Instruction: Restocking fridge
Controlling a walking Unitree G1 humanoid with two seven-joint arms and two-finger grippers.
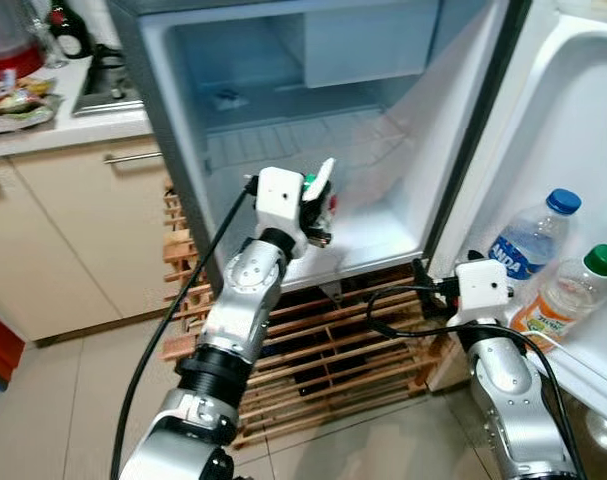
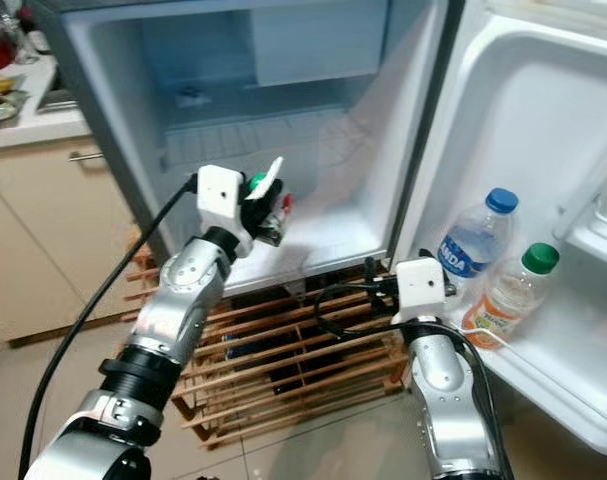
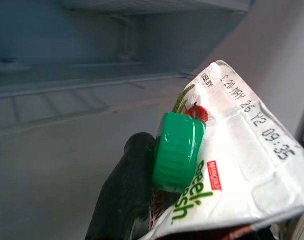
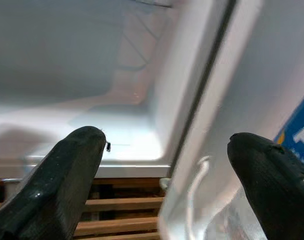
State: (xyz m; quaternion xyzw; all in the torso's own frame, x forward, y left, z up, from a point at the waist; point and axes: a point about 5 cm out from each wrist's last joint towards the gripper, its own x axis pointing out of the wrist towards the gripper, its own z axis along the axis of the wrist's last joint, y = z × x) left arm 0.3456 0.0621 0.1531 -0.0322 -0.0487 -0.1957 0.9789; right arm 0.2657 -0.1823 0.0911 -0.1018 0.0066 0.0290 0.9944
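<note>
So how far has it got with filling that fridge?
Two bottles already stand in the open door's shelf. In hand: the left end effector grips a green-capped carton at the fridge's opening. Left: setting it inside. The right end effector is open, holding nothing, near the door.

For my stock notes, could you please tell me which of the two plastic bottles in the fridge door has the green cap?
The orange-labelled clear plastic bottle, farther out along the door shelf; the blue-labelled water bottle beside it has a blue cap.
</note>
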